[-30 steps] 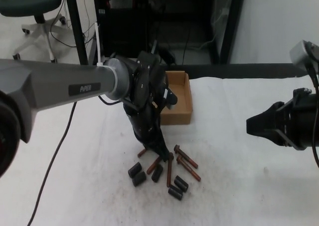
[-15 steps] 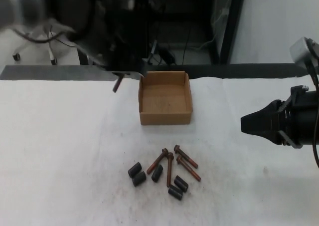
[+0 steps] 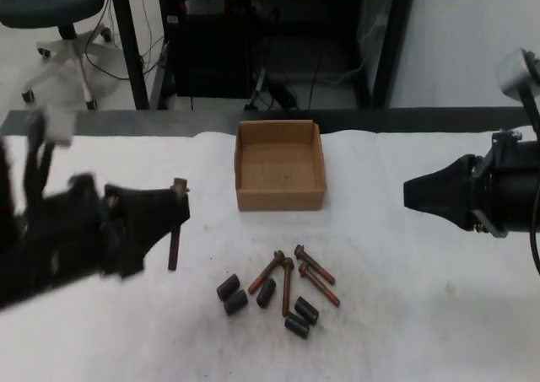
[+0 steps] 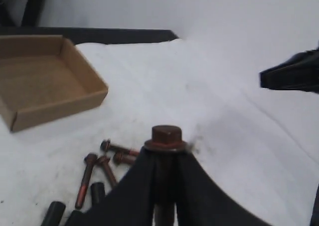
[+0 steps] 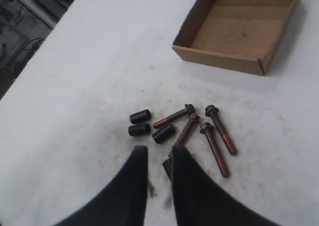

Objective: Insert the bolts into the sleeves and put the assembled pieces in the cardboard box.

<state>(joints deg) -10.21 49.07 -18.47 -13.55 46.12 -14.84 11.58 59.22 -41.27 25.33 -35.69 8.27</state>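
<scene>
The left gripper [image 4: 165, 162] pinches a rust-brown hex-headed steel bolt [image 4: 166, 135] by its shank, with the fingers pressed against it just under the flange. The bolt's long axis runs close to vertical, head up and free end pointing down at the white cloth-covered bench [image 3: 405, 314]. It is held at the left, well apart from the other parts. Gripping high on the shank probably leaves the lower length bare so it can enter a sleeve.

To its right, four loose brown bolts [image 3: 305, 272] lie flat in a fan, heads toward the far side. Five short black cylindrical sleeves [image 3: 235, 302] lie on their sides just beside them, so one would likely need holding up to meet the bolt. Beyond the pile stands the open brown cardboard box [image 3: 280, 200], with no assembled piece in it yet. The right gripper [image 3: 411, 193] hovers at the right, fingers slightly spread around nothing.
</scene>
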